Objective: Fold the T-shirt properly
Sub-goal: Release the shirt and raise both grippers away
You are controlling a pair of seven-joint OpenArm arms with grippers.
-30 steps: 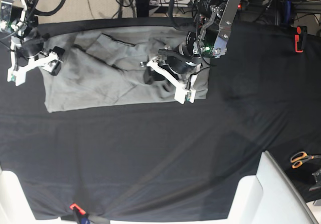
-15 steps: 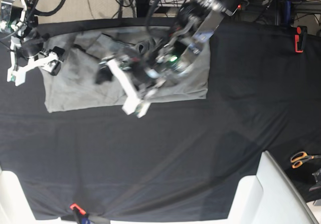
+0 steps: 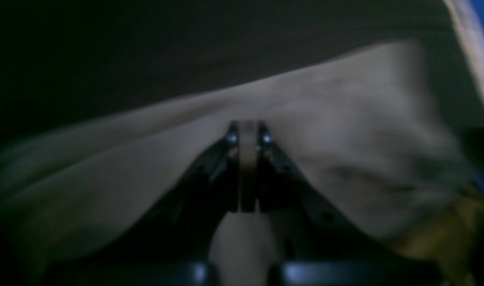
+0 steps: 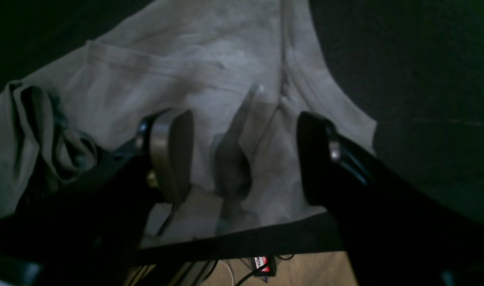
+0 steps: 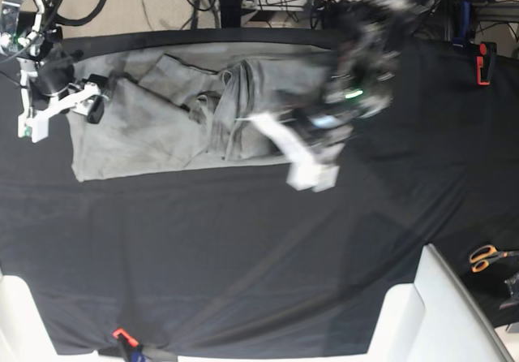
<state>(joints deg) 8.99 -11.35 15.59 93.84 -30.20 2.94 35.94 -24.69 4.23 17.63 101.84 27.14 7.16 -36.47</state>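
The right pincer (image 4: 242, 159) has two broad black fingers; the one on its left wears a dull grey-tan pad (image 4: 171, 153) with rounded corners, edged by a metal plate and a small screw, and the opposite finger (image 4: 319, 159) shows a shiny screw head on its outer side. From above, this pincer (image 5: 61, 106) carries white angular brackets with black blocks between them, and black cables loop behind it. The left pincer (image 3: 248, 167) is black too, its tan pads meeting in a narrow strip flanked by two bright screws. From above it is blurred: white tips, dark body, a green light behind.
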